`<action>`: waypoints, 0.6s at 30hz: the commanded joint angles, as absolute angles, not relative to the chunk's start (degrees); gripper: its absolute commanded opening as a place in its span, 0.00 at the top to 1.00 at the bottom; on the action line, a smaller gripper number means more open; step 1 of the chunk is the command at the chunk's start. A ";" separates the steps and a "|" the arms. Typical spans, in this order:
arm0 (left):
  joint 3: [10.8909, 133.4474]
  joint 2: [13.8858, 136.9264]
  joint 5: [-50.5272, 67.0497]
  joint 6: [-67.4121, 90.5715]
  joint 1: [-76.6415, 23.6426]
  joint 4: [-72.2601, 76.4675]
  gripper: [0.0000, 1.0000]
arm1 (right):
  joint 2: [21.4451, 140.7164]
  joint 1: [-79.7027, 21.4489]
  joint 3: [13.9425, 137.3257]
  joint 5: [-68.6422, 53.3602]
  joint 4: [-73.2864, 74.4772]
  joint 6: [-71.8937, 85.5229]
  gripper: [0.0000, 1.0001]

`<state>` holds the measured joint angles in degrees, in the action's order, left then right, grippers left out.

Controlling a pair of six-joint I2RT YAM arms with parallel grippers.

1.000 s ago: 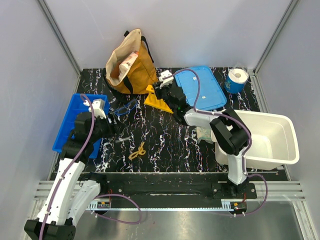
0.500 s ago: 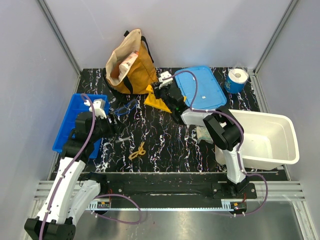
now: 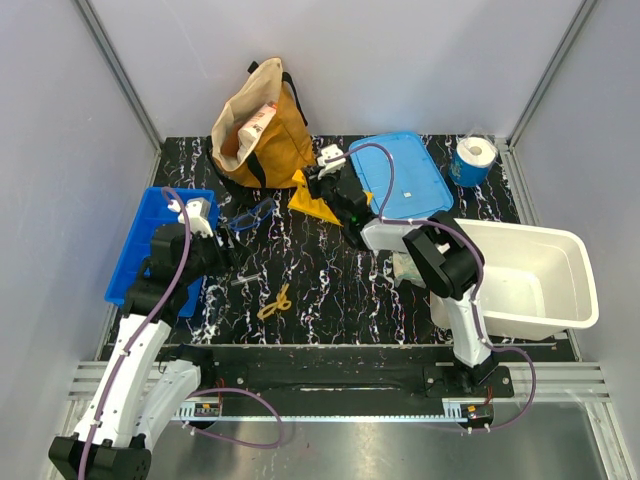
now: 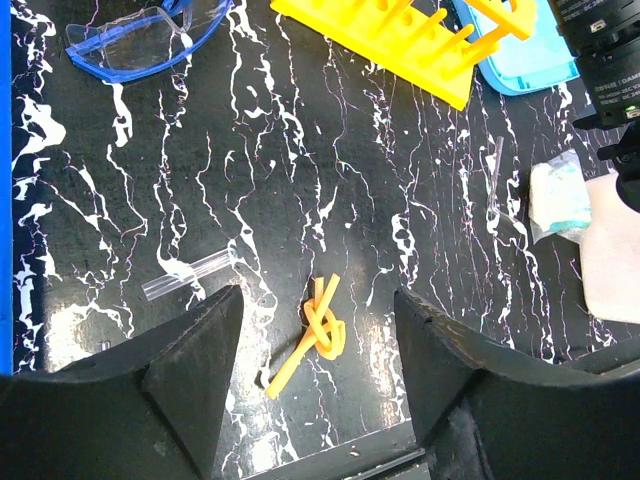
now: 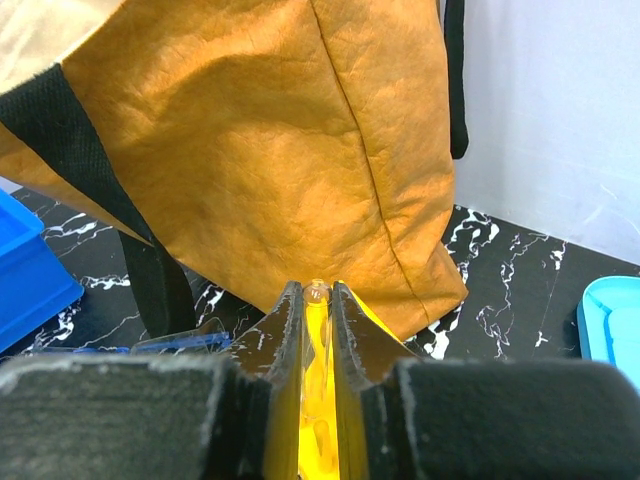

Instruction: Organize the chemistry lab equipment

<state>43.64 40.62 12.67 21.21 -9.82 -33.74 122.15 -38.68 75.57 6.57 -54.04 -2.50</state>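
**Jaws pinched on a tube over the rack**

Jaws of the right gripper stand nearly shut, pinching a thin clear tube whose rounded glass tip peeps out between the pads. It hangs directly above the yellow rack, close to the tan bag. The left gripper hovers well open and holds nothing, straddling the air above the yellow looped piece.

The step in hand looks like seating this tube in the rack. The next move probably calls for a straight descent with the tube kept upright and lined up with a hole (the wrist view does not show which one), then a gentle release. Glass this slender is slick and could slip or tip if the approach runs crooked.

Other items lie scattered on the glossy black marbled table. A second tube rests flat just beside the loop, and a third tube lies near the folded pale green glove. The goggles, clear lens in a blue frame, sit farther off. The loop seems soft and rubbery, knotted on itself. The rack is hard moulded plastic with rows of pegs, and the bag is stiff, creased fabric.
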 commanded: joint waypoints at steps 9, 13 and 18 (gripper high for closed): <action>43.77 40.34 10.63 21.36 -10.02 -31.99 0.34 | 124.01 -38.32 75.76 7.91 -58.18 -2.55 0.83; 43.77 40.34 10.63 21.36 -10.02 -31.99 0.34 | 123.93 -38.32 75.06 8.09 -58.80 -2.72 0.83; 43.77 40.25 10.46 21.36 -10.02 -31.99 0.34 | 123.66 -38.41 73.83 8.88 -59.41 -2.02 0.83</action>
<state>43.62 40.62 11.55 21.21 -9.82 -33.76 124.18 -38.68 74.94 6.98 -55.09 -2.48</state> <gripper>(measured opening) 0.661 0.185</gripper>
